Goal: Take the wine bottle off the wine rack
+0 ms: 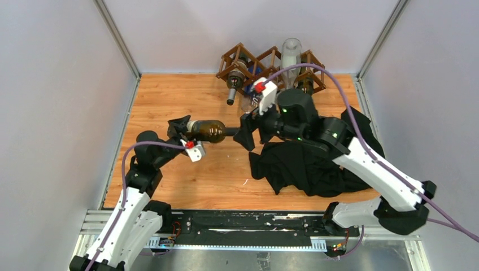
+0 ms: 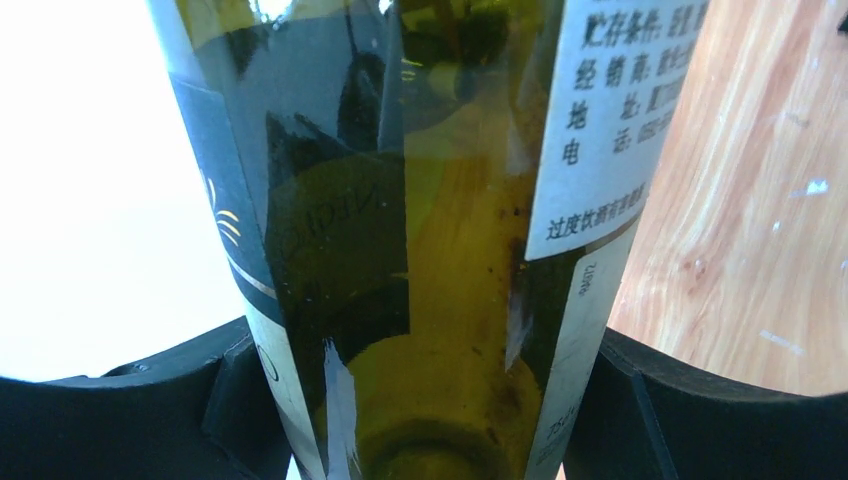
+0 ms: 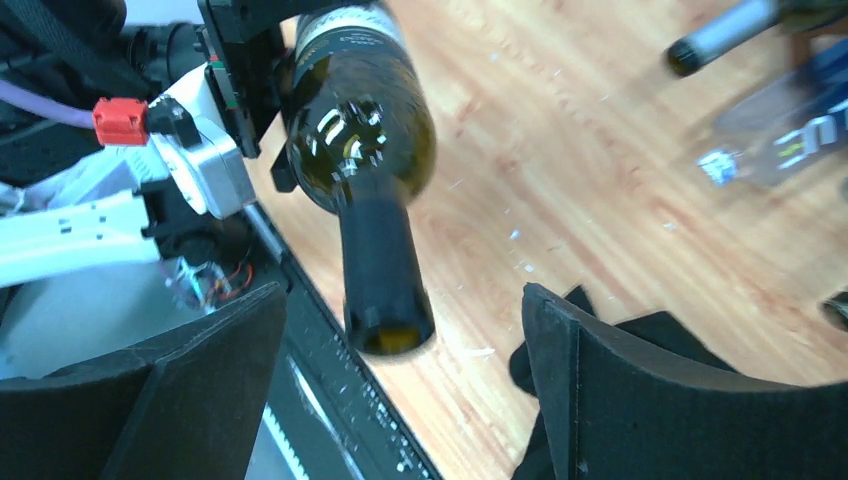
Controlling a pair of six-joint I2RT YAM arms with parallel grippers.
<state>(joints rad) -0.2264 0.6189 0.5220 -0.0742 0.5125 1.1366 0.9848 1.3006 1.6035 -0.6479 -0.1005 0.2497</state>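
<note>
The wine bottle (image 1: 208, 130) is dark green glass with a white label and hangs level above the wooden table, off the wine rack (image 1: 271, 62) at the back. My left gripper (image 1: 183, 131) is shut on its body. In the left wrist view the bottle (image 2: 430, 250) fills the gap of that gripper (image 2: 425, 400), both black fingers (image 2: 150, 400) against the glass. My right gripper (image 1: 247, 132) is open at the neck end. In the right wrist view the bottle's neck (image 3: 385, 290) points between the spread jaws of the right gripper (image 3: 400, 370), touching neither finger (image 3: 620, 390).
A black cloth (image 1: 305, 164) lies crumpled under the right arm. The rack holds a dark bottle (image 1: 233, 84) with its neck poking forward, and a clear bottle (image 1: 291, 62) stands up at its top. Another clear bottle (image 3: 790, 130) lies by the rack.
</note>
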